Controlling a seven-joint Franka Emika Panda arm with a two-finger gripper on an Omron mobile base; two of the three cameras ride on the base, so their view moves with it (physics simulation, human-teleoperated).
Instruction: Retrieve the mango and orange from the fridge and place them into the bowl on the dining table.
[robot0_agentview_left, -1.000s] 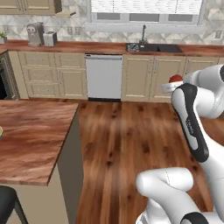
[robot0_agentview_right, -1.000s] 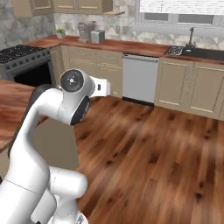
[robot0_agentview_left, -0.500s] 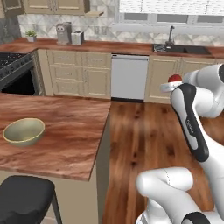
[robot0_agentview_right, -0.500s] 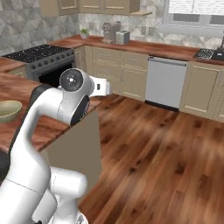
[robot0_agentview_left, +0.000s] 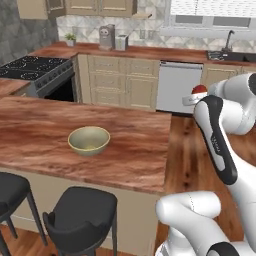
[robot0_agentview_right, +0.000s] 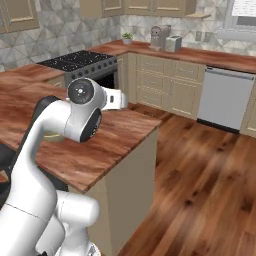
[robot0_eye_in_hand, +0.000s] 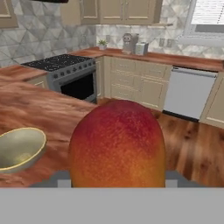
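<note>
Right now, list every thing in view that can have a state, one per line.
mango: held in the gripper, up off the table
gripper: shut on the mango
bowl: upright on the dining table, empty
dishwasher: door closed
stove: oven door closed, nothing on the burners
stools: tucked at the table's near side, unoccupied

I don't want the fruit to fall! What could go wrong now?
1. The mango sits in the gripper, held high beside the dining table, not over it. If the grip slips, it would likely drop to the wooden floor.
2. The bowl is shallow and well off to one side of the mango. A release from too high or off-centre could let the fruit bounce out.
3. The table's corner is close to the arm, so a low swing might bump it.
</note>
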